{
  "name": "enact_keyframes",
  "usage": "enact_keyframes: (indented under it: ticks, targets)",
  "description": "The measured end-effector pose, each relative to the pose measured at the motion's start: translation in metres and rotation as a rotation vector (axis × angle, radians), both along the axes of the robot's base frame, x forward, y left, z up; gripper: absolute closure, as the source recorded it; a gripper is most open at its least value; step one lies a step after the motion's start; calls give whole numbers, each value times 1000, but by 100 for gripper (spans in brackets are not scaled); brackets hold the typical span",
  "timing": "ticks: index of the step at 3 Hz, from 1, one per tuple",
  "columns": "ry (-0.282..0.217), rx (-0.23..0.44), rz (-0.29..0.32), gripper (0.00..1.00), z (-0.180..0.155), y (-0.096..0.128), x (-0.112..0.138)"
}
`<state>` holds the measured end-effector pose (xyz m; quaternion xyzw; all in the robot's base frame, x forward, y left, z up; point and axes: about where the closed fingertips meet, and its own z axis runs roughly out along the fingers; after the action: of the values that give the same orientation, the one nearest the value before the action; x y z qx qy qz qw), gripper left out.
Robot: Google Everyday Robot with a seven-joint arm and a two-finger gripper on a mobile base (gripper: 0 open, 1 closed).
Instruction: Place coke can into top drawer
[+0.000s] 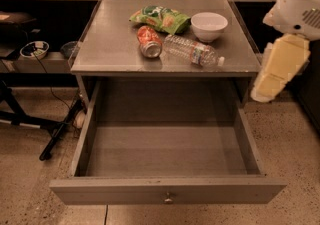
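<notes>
The coke can (149,41) lies on its side on the grey cabinet top (110,54), silver end facing the front, in front of a green snack bag and left of a clear water bottle. The top drawer (150,191) is pulled fully open below it, its inside bare, with a small round knob (168,199) at the centre of its front panel. My gripper (263,91) hangs at the end of the cream arm link on the right, beside the cabinet's right edge, well away from the can and holding nothing.
A green snack bag (161,18), a white bowl (209,25) and a clear water bottle (193,51) lie on the cabinet top around the can. Dark shelving with small bowls (34,49) stands to the left. A black stand leg (57,131) lies on the floor at the left.
</notes>
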<state>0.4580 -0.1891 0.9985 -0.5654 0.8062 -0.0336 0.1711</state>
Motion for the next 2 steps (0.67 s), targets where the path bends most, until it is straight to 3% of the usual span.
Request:
enact_keyframes:
  ticks: [2]
  targets:
    - [16,29,-72,0,11,32,20]
